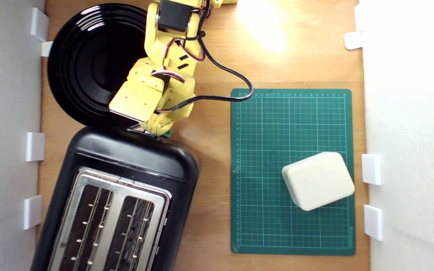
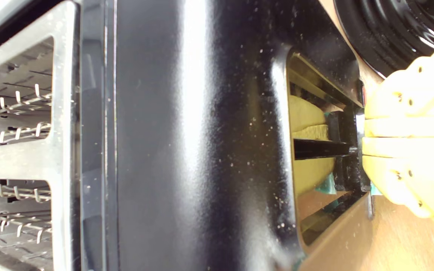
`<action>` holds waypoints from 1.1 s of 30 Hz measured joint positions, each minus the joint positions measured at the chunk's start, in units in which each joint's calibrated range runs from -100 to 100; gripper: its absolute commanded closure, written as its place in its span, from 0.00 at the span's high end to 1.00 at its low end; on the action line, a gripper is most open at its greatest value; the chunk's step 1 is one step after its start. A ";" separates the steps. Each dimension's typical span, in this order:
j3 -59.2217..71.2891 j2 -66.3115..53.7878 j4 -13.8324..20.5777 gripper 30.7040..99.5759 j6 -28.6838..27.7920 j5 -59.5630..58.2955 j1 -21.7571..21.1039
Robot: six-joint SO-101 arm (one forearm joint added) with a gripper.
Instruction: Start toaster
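Toaster (image 1: 134,165) runs lengthwise toward the clenched tool (image 2: 364,141) at its lever end.

Off-task items we log on the wooden tabletop (image 1: 217,56).

We count one round black plate (image 1: 89,64) at the exterior view's upper left, one green gridded cutting mat (image 1: 262,150) at its right, one cream rounded box (image 1: 318,180) resting tilted on that mat, and white brackets (image 1: 35,146) along both side edges.

A wooden tabletop (image 1: 209,56) sits between white side panels (image 1: 409,113), with bright glare near its far edge.
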 measured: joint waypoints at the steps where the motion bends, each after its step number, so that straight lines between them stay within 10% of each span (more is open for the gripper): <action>1: 0.00 0.00 0.00 0.01 -0.05 0.00 0.00; 33: 1.76 -0.17 0.67 0.01 -0.54 -3.91 -0.18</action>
